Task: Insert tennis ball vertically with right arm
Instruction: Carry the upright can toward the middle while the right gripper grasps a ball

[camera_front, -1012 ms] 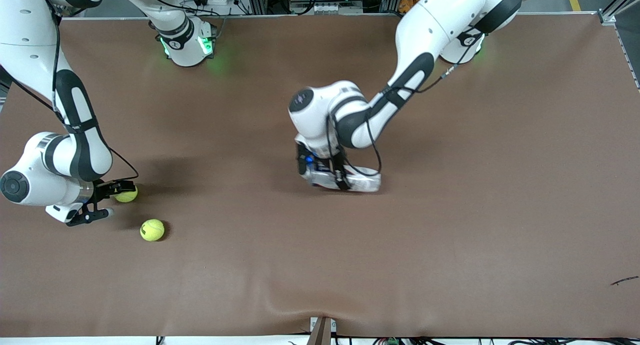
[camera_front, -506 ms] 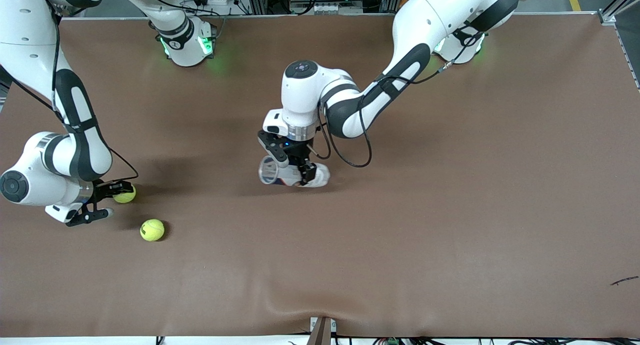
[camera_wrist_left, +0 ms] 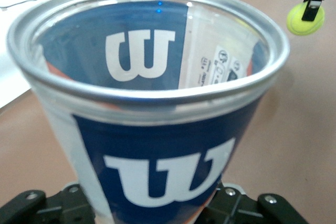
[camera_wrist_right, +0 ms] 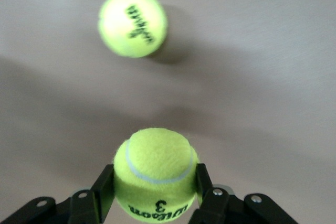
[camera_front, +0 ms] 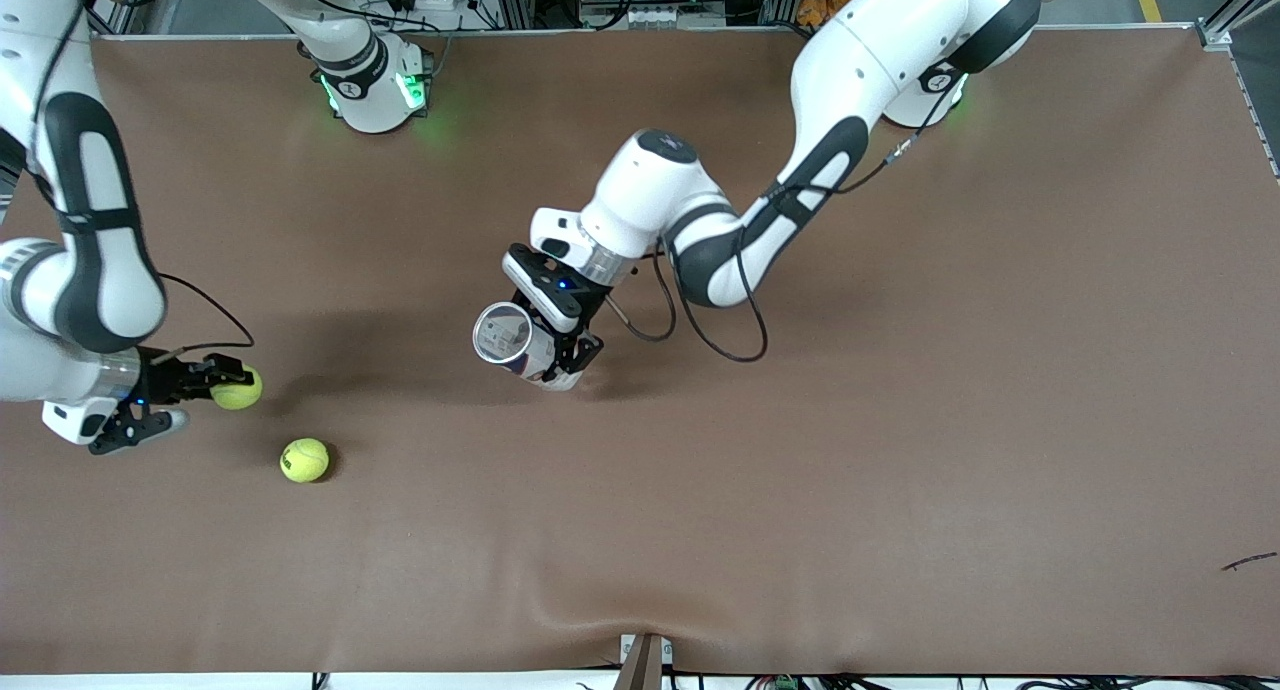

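Note:
My right gripper is shut on a yellow tennis ball just above the table near the right arm's end; its black fingers clamp both sides of the ball. A second tennis ball lies on the table close by, nearer the front camera, and shows in the right wrist view. Over the table's middle my left gripper is shut on a clear can with a blue label, tilted with its open metal-rimmed mouth up. The held ball shows small past that rim.
The brown table mat stretches bare toward the left arm's end and the front camera. A black cable loops from the left wrist. Both arm bases stand along the table edge farthest from the front camera.
My right gripper shut on the ball and raised it slightly. The left arm swung the can from lying on its side to mouth-up and carried it toward the right arm's end.

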